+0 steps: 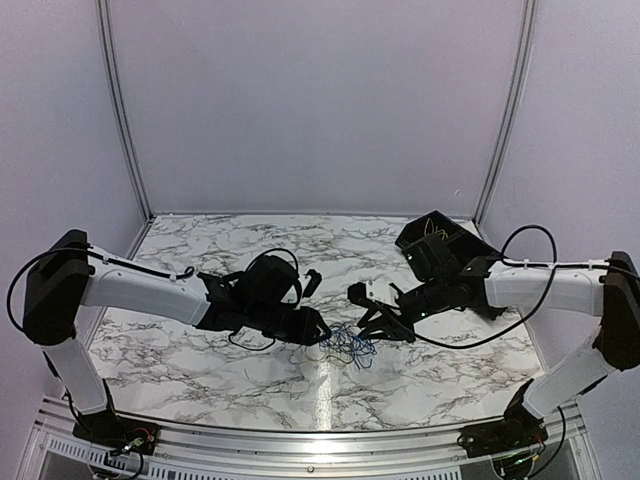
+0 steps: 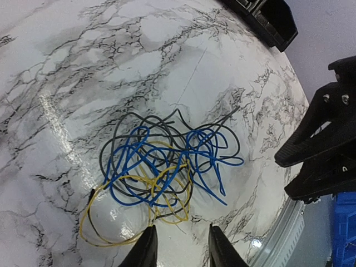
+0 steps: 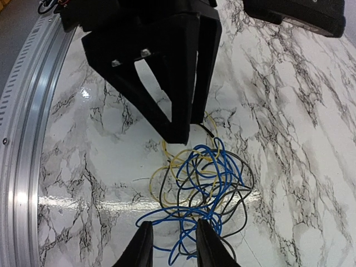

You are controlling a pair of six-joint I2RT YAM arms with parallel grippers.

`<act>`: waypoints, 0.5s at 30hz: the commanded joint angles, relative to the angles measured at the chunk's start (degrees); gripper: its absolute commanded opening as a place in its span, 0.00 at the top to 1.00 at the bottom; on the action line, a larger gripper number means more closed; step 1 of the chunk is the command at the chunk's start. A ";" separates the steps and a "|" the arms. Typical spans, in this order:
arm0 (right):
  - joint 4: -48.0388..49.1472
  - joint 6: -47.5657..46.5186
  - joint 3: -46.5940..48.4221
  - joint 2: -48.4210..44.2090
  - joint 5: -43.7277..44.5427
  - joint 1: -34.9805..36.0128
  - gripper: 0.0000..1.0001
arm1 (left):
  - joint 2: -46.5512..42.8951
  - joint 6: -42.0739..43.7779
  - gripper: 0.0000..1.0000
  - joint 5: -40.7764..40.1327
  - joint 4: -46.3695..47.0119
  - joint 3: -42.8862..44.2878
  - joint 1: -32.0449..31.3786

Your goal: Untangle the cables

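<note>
The cables (image 1: 348,345) lie in one tangled heap of thin blue, yellow and dark grey wires on the marble table, between the two grippers. In the left wrist view the heap (image 2: 161,161) is just beyond my left gripper (image 2: 181,242), which is open and empty; a yellow loop (image 2: 89,225) runs beside its left finger. In the right wrist view the heap (image 3: 208,175) lies just ahead of my right gripper (image 3: 173,239), which is open, with blue loops lying between its fingertips. The left gripper (image 1: 322,330) and the right gripper (image 1: 372,325) hang low, facing each other.
A black bin (image 1: 440,240) stands at the back right of the table; it also shows in the left wrist view (image 2: 267,19). A metal rail (image 1: 320,445) runs along the near edge. Framed walls enclose the back and sides.
</note>
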 commanded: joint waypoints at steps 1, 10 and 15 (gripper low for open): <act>3.04 -0.25 -0.91 1.99 1.10 0.93 0.70 | 1.46 -7.66 0.64 -0.72 4.26 0.42 -1.93; 4.26 -0.01 -1.70 2.25 3.02 0.91 0.63 | 5.81 -10.03 0.73 -1.11 3.66 2.77 -2.27; 4.45 0.02 -1.80 1.92 3.64 0.96 0.62 | 6.26 -9.81 0.74 -3.43 1.96 4.41 -1.89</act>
